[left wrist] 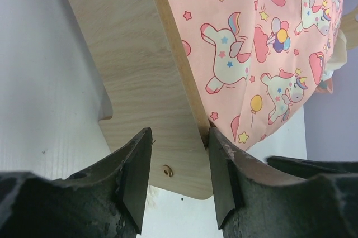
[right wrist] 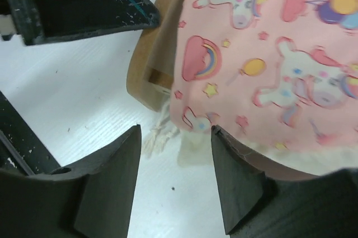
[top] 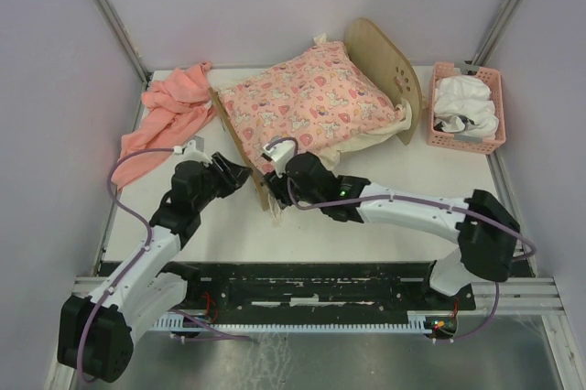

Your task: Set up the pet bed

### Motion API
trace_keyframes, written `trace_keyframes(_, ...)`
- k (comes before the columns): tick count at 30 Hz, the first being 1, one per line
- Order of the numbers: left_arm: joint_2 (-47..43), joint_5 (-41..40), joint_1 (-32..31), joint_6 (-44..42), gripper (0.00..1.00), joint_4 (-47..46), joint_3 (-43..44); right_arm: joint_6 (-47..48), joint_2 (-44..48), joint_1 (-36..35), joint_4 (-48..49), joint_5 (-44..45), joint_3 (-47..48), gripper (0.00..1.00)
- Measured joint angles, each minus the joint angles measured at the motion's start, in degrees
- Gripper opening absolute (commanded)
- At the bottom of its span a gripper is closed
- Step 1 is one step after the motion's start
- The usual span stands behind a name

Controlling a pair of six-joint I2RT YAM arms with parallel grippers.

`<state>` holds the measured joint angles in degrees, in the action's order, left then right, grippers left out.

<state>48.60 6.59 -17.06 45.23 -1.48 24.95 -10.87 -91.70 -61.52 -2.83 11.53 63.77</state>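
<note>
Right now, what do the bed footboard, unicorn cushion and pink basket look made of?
Light-wood pet bed footboard: matte wood or laminate, grain visible. Pink unicorn-print cushion: soft printed fabric, stuffed, bulging. Pink lattice basket: probably moulded plastic, rigid gridded walls.

Bare table (top: 220,239) in front of the pet bed (top: 385,60); salmon cloth (top: 169,115) close on its left, pink basket (top: 462,146) just right.

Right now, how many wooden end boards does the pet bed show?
2: the rounded headboard at the far-right end, the footboard at the near-left end. The cushion may hide other wood.
</note>
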Motion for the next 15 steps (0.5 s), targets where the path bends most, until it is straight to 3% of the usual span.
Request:
trace_keyframes(3, 1.97, 0.0, -0.15, -0.63, 0.53, -1.14, 0.63, 0.33, 7.26, 0.07, -4.22, 2.43, -1.51, 0.67)
trace_keyframes(8, 6.64, -1.2, -2.43, -2.45, 0.51, -2.51, 2.6, 3.63, 18.8, 2.56, -11.45, 9.33, -1.05, 0.83)
trace_keyframes(15, 9.16, -6.91, -6.05, -5.84, 0.09, 1.29, 6.49, 11.8, 19.1, 18.34, -19.19, 17.31, 6.45, 0.91)
